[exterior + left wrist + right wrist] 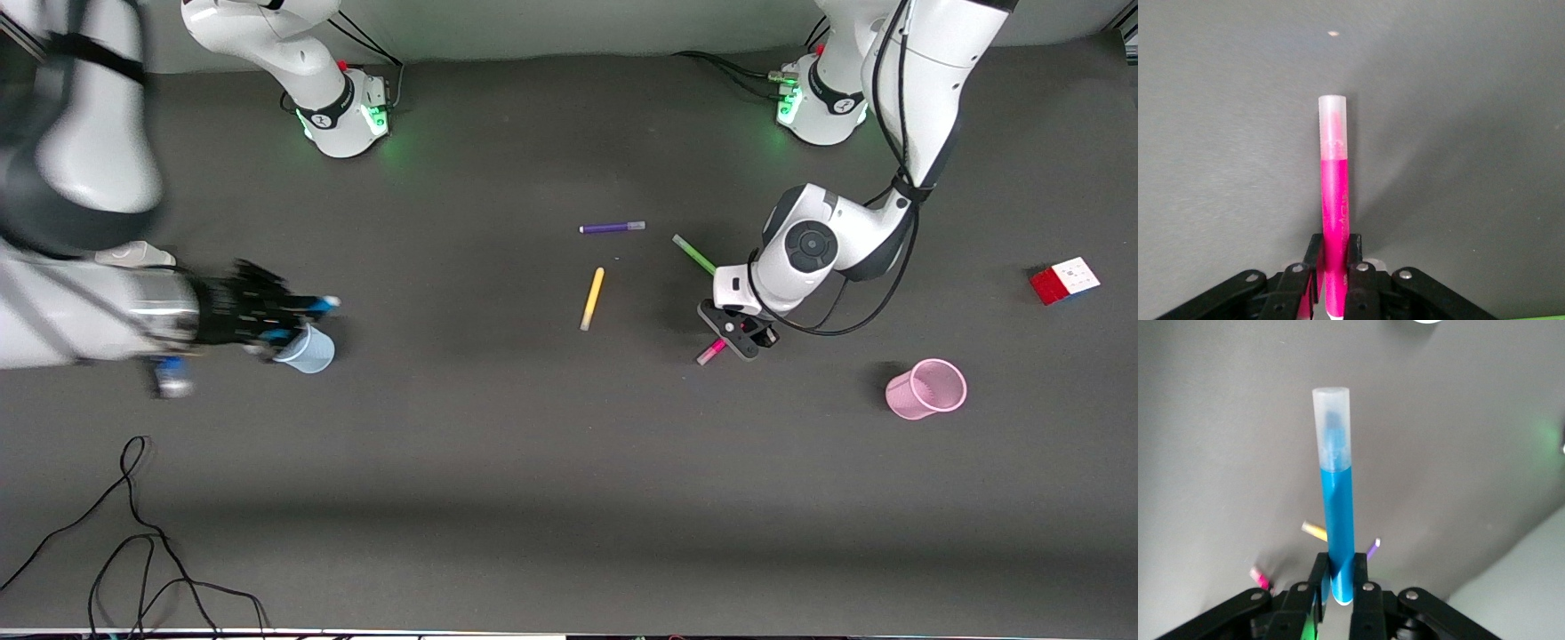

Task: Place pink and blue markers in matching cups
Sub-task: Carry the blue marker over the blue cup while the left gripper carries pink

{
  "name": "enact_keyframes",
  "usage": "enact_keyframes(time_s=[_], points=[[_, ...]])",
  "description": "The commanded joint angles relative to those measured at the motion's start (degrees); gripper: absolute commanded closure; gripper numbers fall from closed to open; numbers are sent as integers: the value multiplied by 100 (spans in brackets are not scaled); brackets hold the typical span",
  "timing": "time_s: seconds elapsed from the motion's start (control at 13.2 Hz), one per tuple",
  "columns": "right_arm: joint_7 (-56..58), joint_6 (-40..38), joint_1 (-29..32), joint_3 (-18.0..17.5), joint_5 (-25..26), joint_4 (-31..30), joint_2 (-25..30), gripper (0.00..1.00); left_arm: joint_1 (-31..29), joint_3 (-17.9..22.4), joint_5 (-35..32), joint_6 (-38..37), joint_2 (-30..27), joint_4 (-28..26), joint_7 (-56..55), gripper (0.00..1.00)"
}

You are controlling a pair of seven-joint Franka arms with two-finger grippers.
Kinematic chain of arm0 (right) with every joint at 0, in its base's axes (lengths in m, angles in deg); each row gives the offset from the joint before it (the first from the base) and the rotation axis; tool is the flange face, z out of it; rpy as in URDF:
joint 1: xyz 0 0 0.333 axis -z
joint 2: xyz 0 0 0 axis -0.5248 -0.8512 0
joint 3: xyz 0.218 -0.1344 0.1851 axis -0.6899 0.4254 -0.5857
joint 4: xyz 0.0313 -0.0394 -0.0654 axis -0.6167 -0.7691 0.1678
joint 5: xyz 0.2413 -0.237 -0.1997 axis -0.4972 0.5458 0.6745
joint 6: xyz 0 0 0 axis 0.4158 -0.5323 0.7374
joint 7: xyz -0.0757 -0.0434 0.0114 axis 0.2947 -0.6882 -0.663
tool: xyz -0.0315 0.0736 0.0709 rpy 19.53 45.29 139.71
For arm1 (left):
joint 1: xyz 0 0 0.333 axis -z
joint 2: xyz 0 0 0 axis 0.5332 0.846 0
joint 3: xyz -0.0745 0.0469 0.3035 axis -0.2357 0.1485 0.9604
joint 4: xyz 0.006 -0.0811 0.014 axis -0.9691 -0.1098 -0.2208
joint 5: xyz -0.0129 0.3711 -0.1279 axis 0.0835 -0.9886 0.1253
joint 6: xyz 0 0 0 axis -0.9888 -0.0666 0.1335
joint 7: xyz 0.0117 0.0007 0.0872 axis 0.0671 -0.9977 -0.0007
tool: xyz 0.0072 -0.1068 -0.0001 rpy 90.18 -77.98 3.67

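Observation:
My left gripper (740, 336) is shut on the pink marker (711, 352), low at the table near the green marker; the left wrist view shows the fingers (1313, 257) clamped on its pink barrel (1336, 200), pale end pointing away. The pale pink cup (926, 388) stands toward the left arm's end, apart from it. My right gripper (293, 313), blurred, is shut on the blue marker (318, 306) high above the pale blue cup (307, 348). The right wrist view shows that gripper (1340, 577) holding the blue marker (1337, 513).
A purple marker (612, 228), a yellow marker (592, 299) and a green marker (693, 254) lie mid-table. A red and white cube (1064, 280) sits at the left arm's end. Loose black cables (133, 533) lie near the front camera's edge.

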Motion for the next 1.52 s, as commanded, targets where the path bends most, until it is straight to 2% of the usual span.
enact_keyframes(time_s=[0.0,0.08,0.3,0.53,0.76,0.99,1.29,1.44], points=[[615,-795,752,-47,-442,88,22,100,-131,-4,-15,-1404,-302,887,-220,100],[862,-1077,885,-56,-451,1,4,100,-245,-4,81,-1975,-468,1196,-228,100],[1572,-1106,1175,-56,-460,-473,-101,100,-588,14,538,-3181,-1074,1769,-228,100],[2629,-1167,1510,-64,-741,-721,-425,100,-1359,5,582,-4579,-1567,2322,-290,100],[3165,-1246,1405,-108,-662,-826,-821,100,-2063,40,548,-4855,-1752,2526,-684,100],[3797,-1299,1457,-82,-575,-1352,-787,100,-2618,58,495,-4925,-1885,2561,-852,100],[4326,-1168,1431,-73,-495,-1494,-1041,100,-2690,67,328,-5451,-1675,2929,-844,100],[4371,-1019,1431,-73,-451,-1494,-1225,100,-2681,102,231,-5916,-1403,3358,-870,100]])
